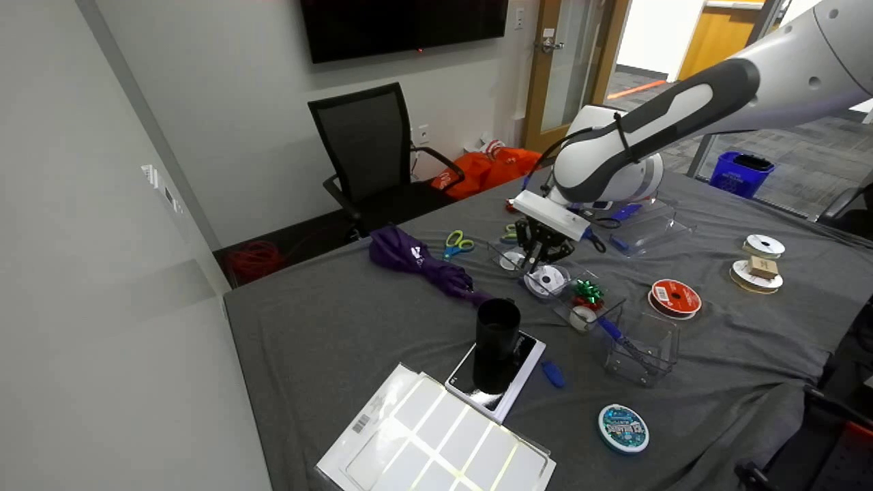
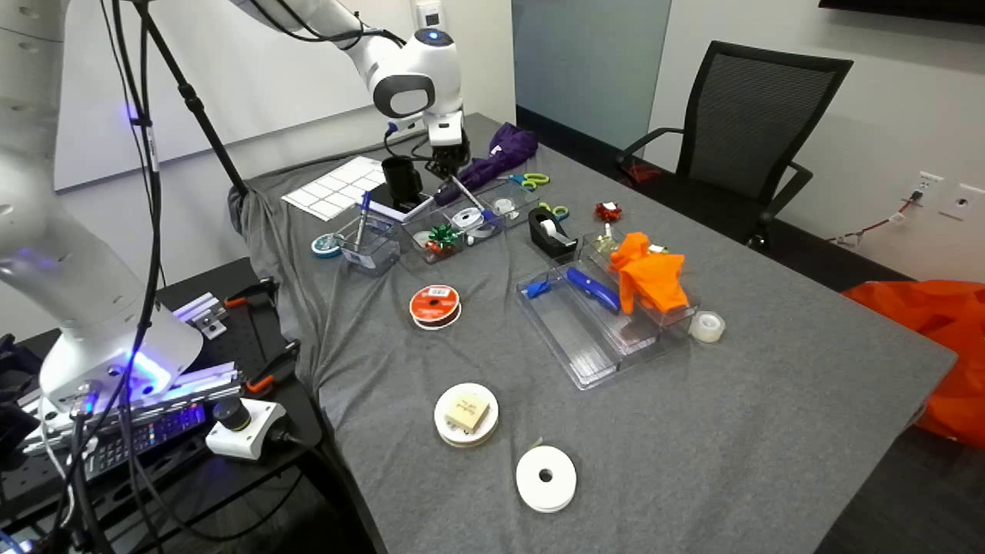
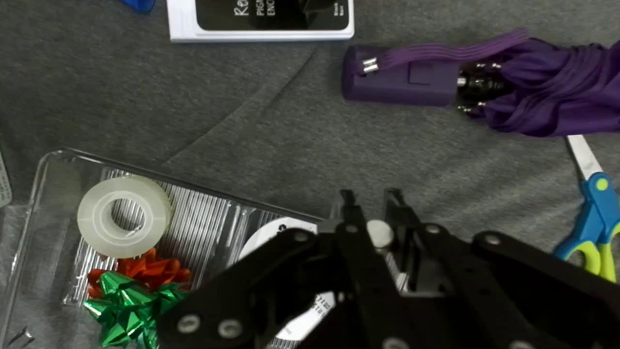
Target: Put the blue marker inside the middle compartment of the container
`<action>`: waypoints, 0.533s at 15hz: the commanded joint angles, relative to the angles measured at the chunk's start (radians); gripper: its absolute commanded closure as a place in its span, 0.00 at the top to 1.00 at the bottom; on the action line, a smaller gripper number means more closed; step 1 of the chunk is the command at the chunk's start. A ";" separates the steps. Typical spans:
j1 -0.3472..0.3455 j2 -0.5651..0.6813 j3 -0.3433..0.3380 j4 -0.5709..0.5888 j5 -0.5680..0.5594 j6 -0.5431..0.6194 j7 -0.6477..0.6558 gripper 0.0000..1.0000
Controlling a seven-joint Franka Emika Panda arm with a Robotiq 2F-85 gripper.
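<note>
The clear container [image 3: 203, 192] has several compartments in a row; it also shows in both exterior views. Its middle compartment holds a white spool [image 2: 466, 218]. The blue marker has a whitish body [image 2: 469, 193] and a blue cap. My gripper [image 2: 446, 169] is shut on the marker's back end over the container. The marker is tilted, its cap end low at the middle compartment beside the spool. In the wrist view its round white end [image 3: 380, 233] sits between my fingertips [image 3: 370, 196]; the cap is hidden there. An exterior view shows my gripper [image 1: 537, 259] over the spool, the marker not discernible.
End compartments hold tape [image 3: 124, 216] and a green bow [image 3: 131, 308]. A purple umbrella [image 1: 426, 262], scissors [image 1: 457, 245] and a black mug [image 1: 498, 324] stand nearby. A clear box [image 2: 371, 258] holds a blue-capped pen. A tape dispenser [image 2: 550, 238] and another organizer [image 2: 585, 369] are close.
</note>
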State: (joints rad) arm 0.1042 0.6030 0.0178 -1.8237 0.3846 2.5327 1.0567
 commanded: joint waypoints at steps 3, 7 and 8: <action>0.002 0.000 -0.040 -0.024 -0.117 -0.061 -0.083 0.04; 0.015 -0.044 -0.093 -0.067 -0.281 -0.139 -0.155 0.04; 0.018 -0.054 -0.104 -0.085 -0.321 -0.131 -0.181 0.04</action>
State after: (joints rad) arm 0.1084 0.6024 -0.0424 -1.8351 0.1531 2.4228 0.9498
